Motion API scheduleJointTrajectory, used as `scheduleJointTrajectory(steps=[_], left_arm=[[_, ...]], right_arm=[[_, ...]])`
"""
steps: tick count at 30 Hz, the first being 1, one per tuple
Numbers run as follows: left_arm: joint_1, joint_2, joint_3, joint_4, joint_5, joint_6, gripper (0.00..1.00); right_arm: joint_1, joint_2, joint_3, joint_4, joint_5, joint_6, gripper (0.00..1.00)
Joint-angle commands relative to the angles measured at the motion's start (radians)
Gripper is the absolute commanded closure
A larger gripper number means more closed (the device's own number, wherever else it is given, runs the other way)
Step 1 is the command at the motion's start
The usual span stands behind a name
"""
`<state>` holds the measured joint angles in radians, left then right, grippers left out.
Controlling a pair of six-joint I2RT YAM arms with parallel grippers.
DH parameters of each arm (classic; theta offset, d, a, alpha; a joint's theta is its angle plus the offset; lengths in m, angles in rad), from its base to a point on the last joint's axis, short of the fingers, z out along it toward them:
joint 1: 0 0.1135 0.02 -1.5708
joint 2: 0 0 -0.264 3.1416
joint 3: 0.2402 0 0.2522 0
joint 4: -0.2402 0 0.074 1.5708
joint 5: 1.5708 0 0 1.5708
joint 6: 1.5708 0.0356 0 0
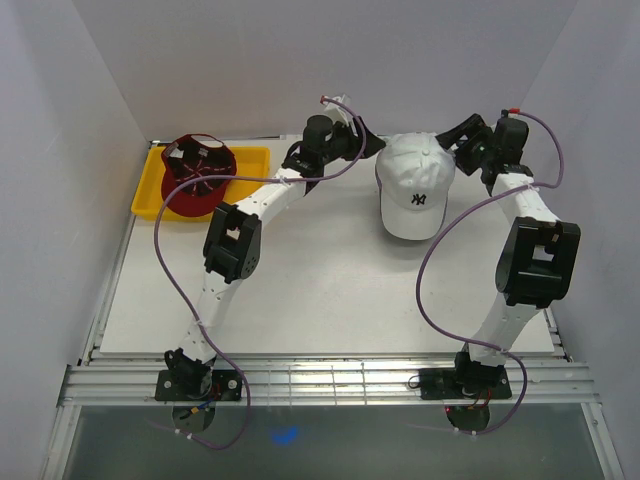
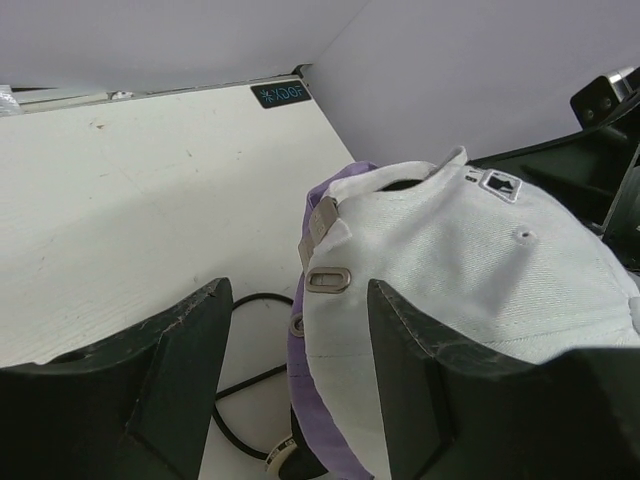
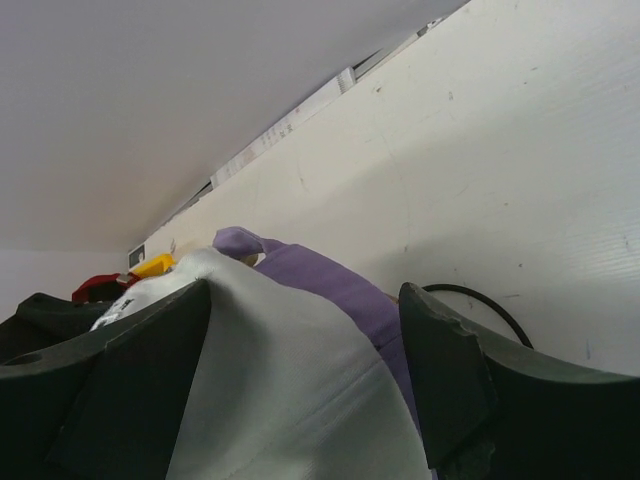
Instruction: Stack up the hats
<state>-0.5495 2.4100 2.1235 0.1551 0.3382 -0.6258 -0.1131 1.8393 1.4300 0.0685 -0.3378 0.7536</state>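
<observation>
The top camera is looking down from above and behind the arm bases, taking in the whole table (image 1: 300, 290) from afar. Each wrist camera is peering out between its own fingers at close range, the left gripper (image 2: 300, 290) and right gripper (image 3: 305, 295) facing the white cap (image 2: 470, 270) from opposite sides. All three views are sharing that cap.

Soft, even light falls from above, bright on the white tabletop (image 1: 300, 290) and pale walls (image 1: 250, 60), without glare. The white fabric cap with a dark logo (image 1: 415, 185) casts only a faint shadow there. The top view is sharp. In the right wrist view that cap looks grey and blurred up close, and a soft shadow lies beside the lavender fabric cap (image 3: 330, 285).
</observation>
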Motion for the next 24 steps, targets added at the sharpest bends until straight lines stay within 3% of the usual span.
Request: scheduleJointTrajectory(steps=[1,9,14,24], left_arm=[[0.013,-0.123,0.036,-0.008,0.027,0.028,0.33],[0.034,-0.157,0.020,-0.014,0.047,0.026,0.33],[0.037,-0.230,-0.082,0.018,0.065,0.021,0.34],[0.014,-0.330,-0.258,0.064,0.117,-0.022,0.36]], right_arm=[[-0.011,0.000,0.086,-0.041,-0.012,0.007,0.18],[-0.020,-0.006,0.150,-0.088,0.016,0.030,0.17],[-0.031,-0.067,0.103,-0.098,0.055,0.027,0.17],[-0.045,-0.265,-0.136,-0.082,0.085,0.024,0.34]])
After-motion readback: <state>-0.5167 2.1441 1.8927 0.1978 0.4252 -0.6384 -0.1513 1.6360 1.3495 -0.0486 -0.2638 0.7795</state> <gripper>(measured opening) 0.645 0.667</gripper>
